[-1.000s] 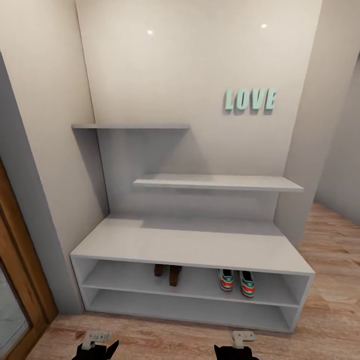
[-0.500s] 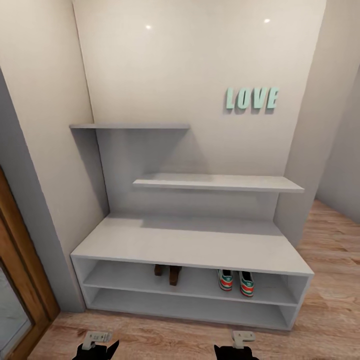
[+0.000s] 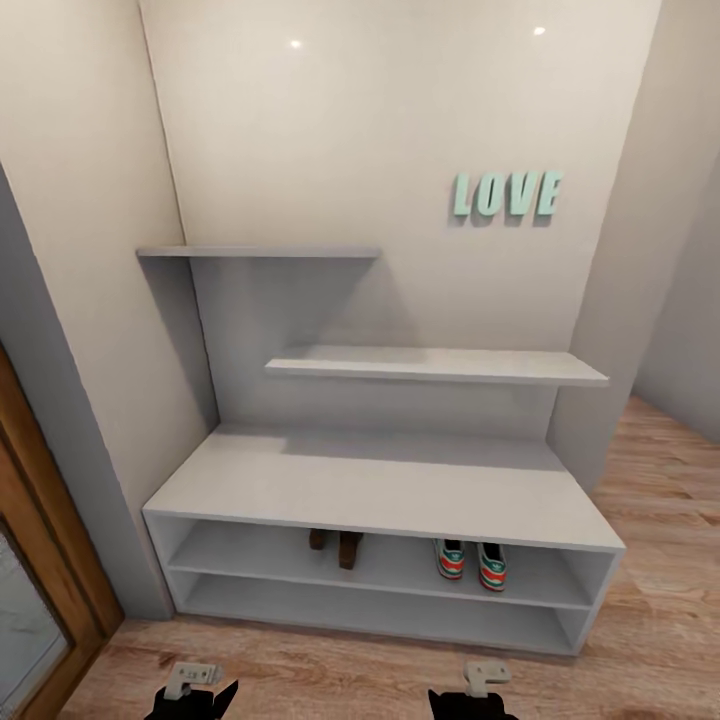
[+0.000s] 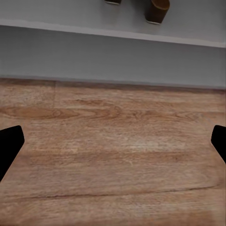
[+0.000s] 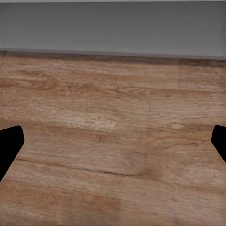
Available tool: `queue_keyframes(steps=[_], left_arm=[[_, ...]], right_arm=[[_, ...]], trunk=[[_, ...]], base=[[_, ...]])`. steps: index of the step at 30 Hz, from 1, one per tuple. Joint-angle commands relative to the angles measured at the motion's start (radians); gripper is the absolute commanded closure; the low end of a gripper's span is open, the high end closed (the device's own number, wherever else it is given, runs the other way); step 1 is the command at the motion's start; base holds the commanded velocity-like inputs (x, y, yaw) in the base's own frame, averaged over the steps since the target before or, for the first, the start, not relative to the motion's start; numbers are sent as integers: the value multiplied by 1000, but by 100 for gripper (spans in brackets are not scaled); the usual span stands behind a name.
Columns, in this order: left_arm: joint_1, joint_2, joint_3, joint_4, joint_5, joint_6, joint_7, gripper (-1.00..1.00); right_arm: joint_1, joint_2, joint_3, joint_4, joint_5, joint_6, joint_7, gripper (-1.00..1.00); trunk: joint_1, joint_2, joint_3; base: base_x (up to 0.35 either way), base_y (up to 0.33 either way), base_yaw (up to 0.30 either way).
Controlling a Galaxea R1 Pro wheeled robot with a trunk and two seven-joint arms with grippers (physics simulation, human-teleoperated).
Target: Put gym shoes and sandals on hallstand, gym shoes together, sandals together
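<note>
Facing the hallstand [image 3: 385, 490], both pairs already on its upper open tier. The two sandals [image 3: 336, 546] stand side by side near the middle of that tier, heels toward me; the two gym shoes [image 3: 471, 564] sit together farther toward the hallstand's right end, well apart from the sandals. Each pair is grouped with its mate, which I judge is the arrangement the task wants, and none of the four rests on the corridor floor [image 3: 360, 670].

My left hand [image 3: 190, 700] and right hand [image 3: 472, 700] hang low in front of the hallstand's base, over bare planks. Left wrist view: fingers [image 4: 9, 146] spread wide, nothing between them, sandal heels [image 4: 157, 9] visible on the tier above the hallstand's lower edge. Right wrist view: fingers [image 5: 9, 148] likewise spread wide, carrying nothing. I judge they are parked there because placing is done.

Against the earlier frames: shoes and sandals unmoved on the tier. The whole head view has shifted slightly, the LOVE sign [image 3: 506, 194] and the hallstand's edges drifting a little, so that is my camera moving, not the things. Hands unchanged.
</note>
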Motion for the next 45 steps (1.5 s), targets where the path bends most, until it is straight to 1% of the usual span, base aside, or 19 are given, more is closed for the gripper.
queue_keyframes(steps=[1, 8, 16, 45], left_arm=[[-1, 0, -8, 1, 10, -3, -4, -100], [-1, 0, -10, 1, 10, -3, -4, -100], [-1, 0, -8, 1, 10, -3, -4, -100], [-1, -1, -10, 1, 9, -1, -6, -100]], right_arm=[[-1, 0, -9, 1, 8, -3, 2, -100], [-1, 0, -9, 1, 8, -3, 2, -100], [-1, 0, -9, 1, 7, -3, 1, -100], [-1, -3, -10, 1, 7, -3, -2, -100]], trunk=[[-4, 7, 0], [-31, 56, 11], [-31, 56, 5], [-31, 56, 5]], base=[[0, 0, 0], [0, 0, 0], [0, 0, 0], [0, 0, 0]])
